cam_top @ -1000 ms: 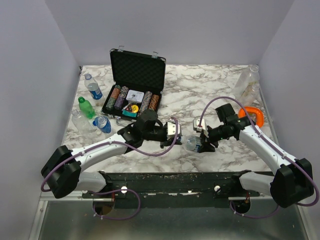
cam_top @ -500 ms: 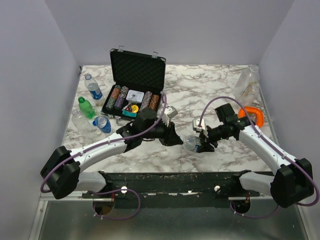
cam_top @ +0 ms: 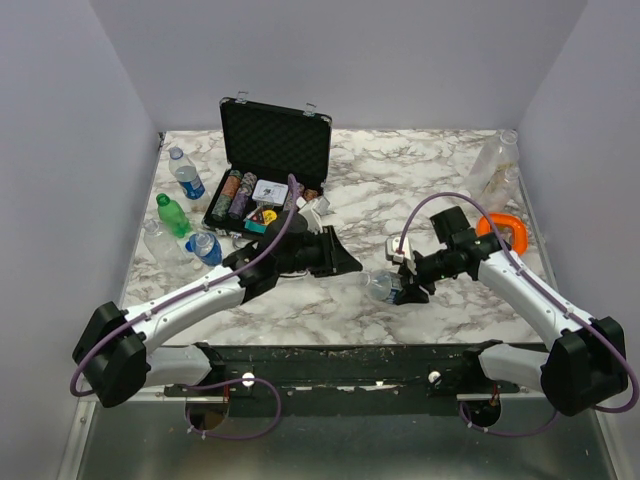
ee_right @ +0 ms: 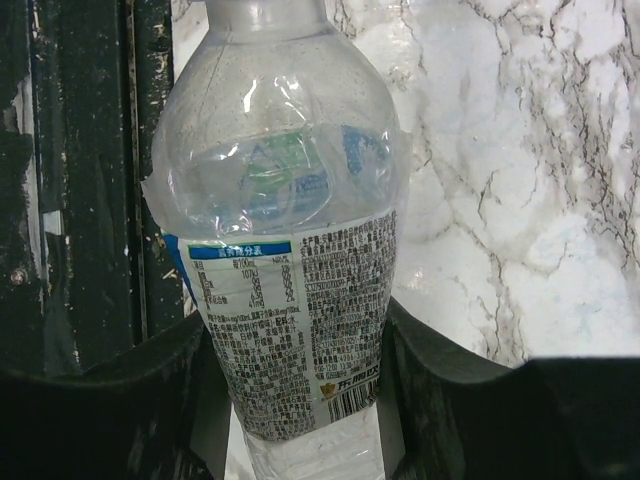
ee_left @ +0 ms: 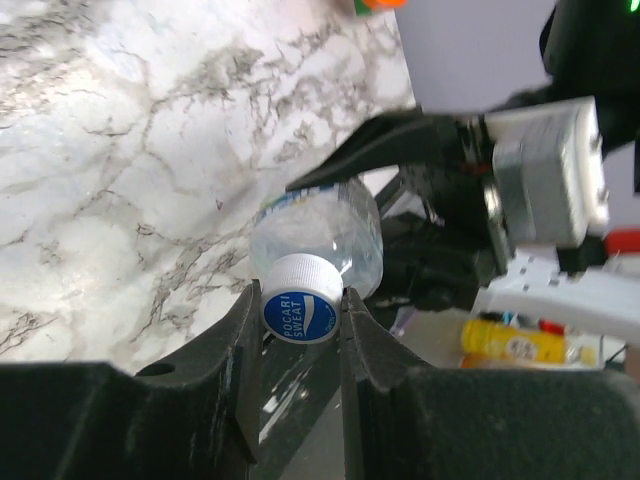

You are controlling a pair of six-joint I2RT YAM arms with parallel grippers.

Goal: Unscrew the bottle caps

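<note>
2 grippers meet at the near middle of the marble table (cam_top: 430, 170), just behind its dark front rail (cam_top: 350, 352). Bare marble lies open behind them and to their right. The open chip case (cam_top: 272, 150) and a cluster of bottles (cam_top: 180, 215) crowd the far left, and an orange object (cam_top: 505, 230) sits by the right edge. The right gripper (cam_top: 402, 290) is clamped round the body of a clear bottle (ee_right: 285, 230), whose long axis lies about level, neck toward the left arm. The left gripper (ee_left: 298, 300) pinches the white cap (ee_left: 300, 313), its blue top facing the wrist camera. Whether the cap sits on the neck I cannot tell.
</note>
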